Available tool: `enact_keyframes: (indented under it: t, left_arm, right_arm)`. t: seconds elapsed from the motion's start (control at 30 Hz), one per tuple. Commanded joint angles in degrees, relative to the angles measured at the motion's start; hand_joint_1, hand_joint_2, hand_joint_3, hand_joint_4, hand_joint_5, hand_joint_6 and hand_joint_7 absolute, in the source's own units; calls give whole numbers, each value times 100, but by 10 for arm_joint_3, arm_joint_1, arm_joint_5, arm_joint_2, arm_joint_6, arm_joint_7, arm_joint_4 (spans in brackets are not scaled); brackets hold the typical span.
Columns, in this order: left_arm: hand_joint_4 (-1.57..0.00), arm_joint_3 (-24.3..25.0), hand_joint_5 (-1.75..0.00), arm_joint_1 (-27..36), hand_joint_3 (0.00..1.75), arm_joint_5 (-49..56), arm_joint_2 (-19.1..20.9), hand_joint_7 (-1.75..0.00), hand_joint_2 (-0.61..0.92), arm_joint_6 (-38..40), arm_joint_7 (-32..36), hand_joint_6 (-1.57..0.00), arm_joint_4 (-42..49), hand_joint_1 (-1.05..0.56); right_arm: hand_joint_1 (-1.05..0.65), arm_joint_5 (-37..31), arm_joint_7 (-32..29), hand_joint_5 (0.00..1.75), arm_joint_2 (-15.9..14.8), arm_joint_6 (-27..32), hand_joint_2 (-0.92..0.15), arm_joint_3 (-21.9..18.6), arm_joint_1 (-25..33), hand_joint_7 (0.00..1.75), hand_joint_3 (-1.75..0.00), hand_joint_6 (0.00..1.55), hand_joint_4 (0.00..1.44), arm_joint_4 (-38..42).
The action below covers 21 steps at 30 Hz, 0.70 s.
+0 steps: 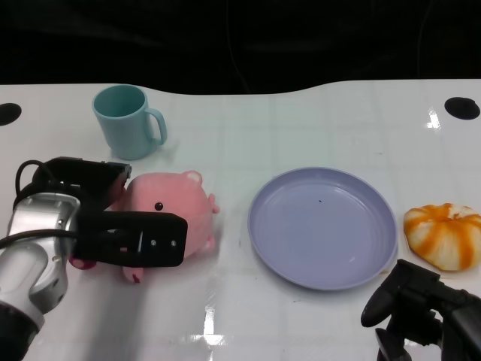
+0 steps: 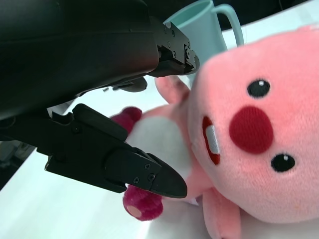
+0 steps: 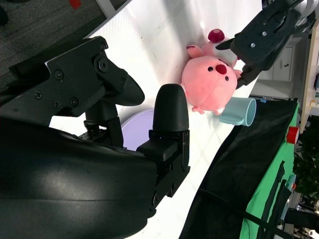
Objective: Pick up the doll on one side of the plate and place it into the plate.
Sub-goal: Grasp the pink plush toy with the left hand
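The pink doll (image 1: 171, 216) lies on the white bench (image 1: 301, 323), well to the left of the purple plate (image 1: 323, 226) and just in front of the teal mug (image 1: 128, 120). The left robot hand (image 1: 113, 226) brackets it, fingers spread either side, not visibly clamped. The right robot hand (image 1: 421, 308) hangs nearly closed by the plate's near right edge, so the left is clearly nearer.
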Motion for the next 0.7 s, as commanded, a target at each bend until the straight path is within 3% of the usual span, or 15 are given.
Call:
enact_keyframes:
  t: [0.03, 0.4, 0.7]
  left_arm:
    - [-19, -11, -14, -27, 0, -11, -2, 0, 84, -11, 17, -18, 49, -64]
    - [-25, -59, -8, -90, 0, -33, -43, -1, 82, -60, 95, -23, 233, -70]
    - [-31, -75, -8, -117, 0, -70, -89, -2, 75, -80, 140, -29, 364, -41]
  right_arm:
    - [-7, 0, -1, 175, -5, 3, -64, -2, 3, 156, -104, 48, 58, -7]
    - [-6, 1, -1, 175, -6, 5, -65, -4, 7, 154, -103, 49, 57, -14]
    - [-8, -1, -1, 175, -7, 1, -64, -4, 10, 154, -103, 49, 57, -14]
